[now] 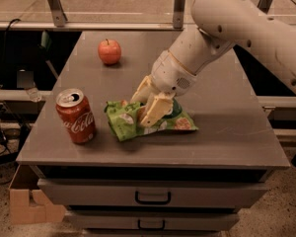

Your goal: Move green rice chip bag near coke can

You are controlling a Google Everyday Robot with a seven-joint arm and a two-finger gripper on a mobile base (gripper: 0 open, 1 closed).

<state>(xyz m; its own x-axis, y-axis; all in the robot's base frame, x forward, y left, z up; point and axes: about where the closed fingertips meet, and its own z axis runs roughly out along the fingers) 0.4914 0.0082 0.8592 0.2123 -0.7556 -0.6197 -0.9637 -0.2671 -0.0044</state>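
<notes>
The green rice chip bag (123, 123) lies crinkled on the grey table (222, 132), its left edge a short gap right of the coke can (76, 116). The can is red with white script and a silver top, and stands upright near the table's front left corner. My gripper (144, 107) comes down from the upper right on the white arm and is opening at the bag's middle, its cream fingers (155, 111) letting go of the bag's top. Part of the bag is hidden under the fingers.
A red apple (109, 51) sits at the back left of the table. Drawers with dark handles (153, 198) are below the front edge. A cardboard box (29, 206) stands on the floor at the left. Metal rail posts (54, 4) run behind the table.
</notes>
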